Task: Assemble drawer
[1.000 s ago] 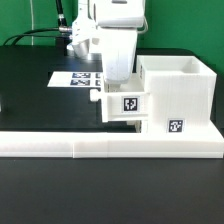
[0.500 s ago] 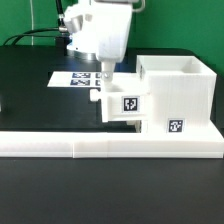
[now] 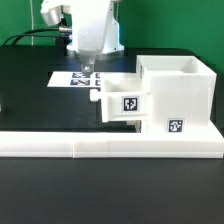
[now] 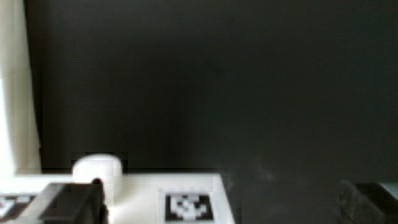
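While the claw [image 3: 88,68] hangs with its fingers apart, holding nothing, the tray [image 3: 120,100] sits partly inside the tall box [image 3: 178,100], likely waiting for a push. Only the box rests against the low wall [image 3: 110,146], which keeps it lined up.

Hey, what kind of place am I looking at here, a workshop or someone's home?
Most likely a robotics lab bench rather than a home: a black table fenced by a low white border wall, a printed marker board lying flat, and a robot gripper hanging over a tagged white drawer.

one housing [image 3: 178,95], one tray [image 3: 120,99] (tagged), one marker board [image 3: 78,77]
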Controlling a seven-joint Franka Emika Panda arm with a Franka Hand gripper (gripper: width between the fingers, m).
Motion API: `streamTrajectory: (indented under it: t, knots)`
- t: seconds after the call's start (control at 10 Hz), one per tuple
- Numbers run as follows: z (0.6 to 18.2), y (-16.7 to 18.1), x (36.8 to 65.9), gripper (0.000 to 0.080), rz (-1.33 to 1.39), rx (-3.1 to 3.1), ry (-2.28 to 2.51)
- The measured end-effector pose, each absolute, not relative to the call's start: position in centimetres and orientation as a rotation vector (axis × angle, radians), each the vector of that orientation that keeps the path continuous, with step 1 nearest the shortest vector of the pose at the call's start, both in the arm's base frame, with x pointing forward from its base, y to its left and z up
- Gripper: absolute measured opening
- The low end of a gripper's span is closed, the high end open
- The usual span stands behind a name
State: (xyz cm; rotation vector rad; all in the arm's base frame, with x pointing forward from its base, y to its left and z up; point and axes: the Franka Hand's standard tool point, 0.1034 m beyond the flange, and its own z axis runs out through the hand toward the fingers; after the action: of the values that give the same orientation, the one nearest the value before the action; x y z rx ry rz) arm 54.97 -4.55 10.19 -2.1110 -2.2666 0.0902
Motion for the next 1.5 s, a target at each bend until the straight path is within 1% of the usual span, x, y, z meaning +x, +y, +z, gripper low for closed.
streamTrajectory:
  t: [0.1,0.2,0.4,0.5,0.8,1.3,1.5]
  knots:
    - [10.3,-5.7,55.7,0.0648,0.001,-2.065,-2.226]
    - [9.8,-6.7,55.8,0.0648,-0.054,-2.050,-2.195]
    - [8.3,-7.1,54.8,0.0648,-0.084,-2.026,-2.132]
    - [7.6,-6.3,54.6,0.0648,-0.073,-2.049,-2.103]
    - [6.4,-3.9,54.1,0.0648,-0.060,-2.077,-2.045]
    - [5.5,0.2,54.6,0.0648,-0.035,-2.170,-1.923]
    - [5.0,0.8,54.4,0.0648,-0.022,-2.175,-1.904]
